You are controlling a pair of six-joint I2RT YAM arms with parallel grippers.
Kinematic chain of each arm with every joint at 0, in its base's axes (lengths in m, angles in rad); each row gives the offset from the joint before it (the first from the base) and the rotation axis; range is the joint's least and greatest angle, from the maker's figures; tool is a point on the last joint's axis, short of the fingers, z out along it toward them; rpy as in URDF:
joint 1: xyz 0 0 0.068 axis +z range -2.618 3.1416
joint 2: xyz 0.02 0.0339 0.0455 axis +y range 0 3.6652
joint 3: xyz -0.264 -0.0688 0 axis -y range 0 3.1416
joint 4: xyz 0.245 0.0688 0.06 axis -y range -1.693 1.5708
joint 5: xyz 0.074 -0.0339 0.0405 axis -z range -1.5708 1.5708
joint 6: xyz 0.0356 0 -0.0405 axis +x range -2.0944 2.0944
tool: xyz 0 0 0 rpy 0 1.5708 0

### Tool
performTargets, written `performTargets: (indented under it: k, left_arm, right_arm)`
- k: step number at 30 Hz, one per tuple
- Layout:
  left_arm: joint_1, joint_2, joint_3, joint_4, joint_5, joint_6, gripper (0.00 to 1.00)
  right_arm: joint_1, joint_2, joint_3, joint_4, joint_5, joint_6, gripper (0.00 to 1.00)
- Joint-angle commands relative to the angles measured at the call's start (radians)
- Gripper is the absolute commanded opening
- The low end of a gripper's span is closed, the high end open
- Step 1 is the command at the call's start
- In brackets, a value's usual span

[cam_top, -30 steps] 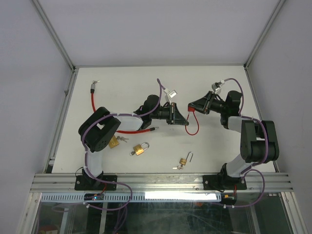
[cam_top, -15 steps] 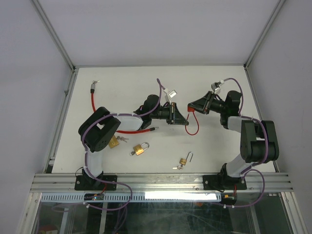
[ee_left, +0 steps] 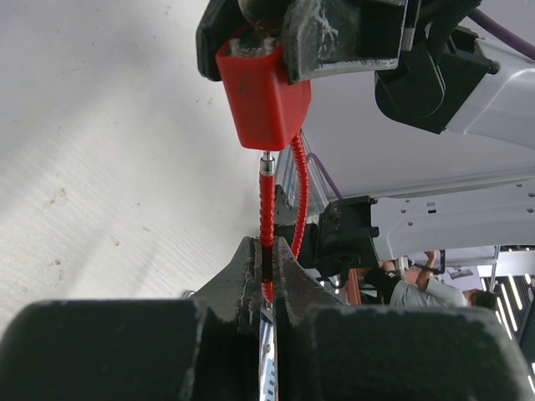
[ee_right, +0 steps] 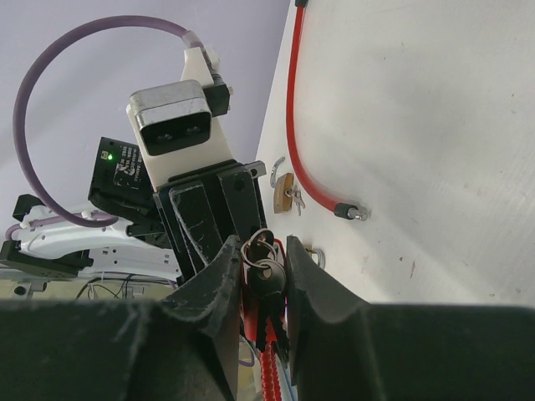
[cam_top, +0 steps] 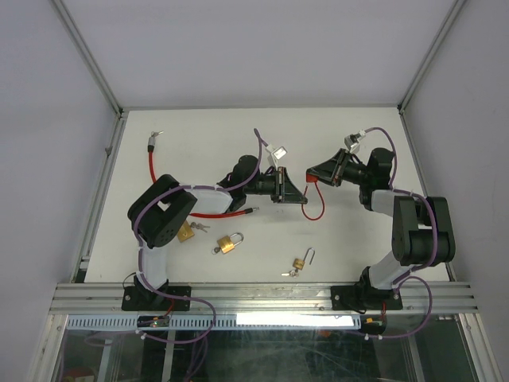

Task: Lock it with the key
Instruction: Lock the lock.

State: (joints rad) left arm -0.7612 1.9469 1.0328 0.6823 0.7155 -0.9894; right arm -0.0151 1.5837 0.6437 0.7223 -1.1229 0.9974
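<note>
A red cable lock hangs between my two grippers above the table's middle. Its red block body (ee_left: 263,104) is clamped in my right gripper (cam_top: 312,175), seen at the top of the left wrist view. The keys (ee_right: 267,282) on a ring hang between the right gripper's (ee_right: 266,261) jaws, in front of the red body. The lock's red ribbed cable (ee_left: 267,209) runs down from a metal tip at the body into my left gripper (ee_left: 267,261), which is shut on it. The cable's slack loop (cam_top: 320,212) droops above the table.
A second, longer red cable (cam_top: 151,165) lies at the left, its metal end (cam_top: 253,211) near the left arm. Three brass padlocks lie near the front: one (cam_top: 185,232) beside the left arm, one (cam_top: 229,243) at centre, one (cam_top: 301,261) with its shackle open.
</note>
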Motion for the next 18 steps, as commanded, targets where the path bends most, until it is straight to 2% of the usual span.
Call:
performTargets:
  k: [1, 18]
  left_arm:
    - [0.013, -0.023, -0.008, 0.091, -0.011, -0.025, 0.0]
    - [0.017, -0.012, 0.021, 0.121, -0.015, -0.054, 0.0]
  right_arm:
    - [0.014, -0.005, 0.009, 0.06, -0.024, 0.012, 0.0]
    - [0.017, -0.011, -0.004, 0.065, -0.009, -0.004, 0.0]
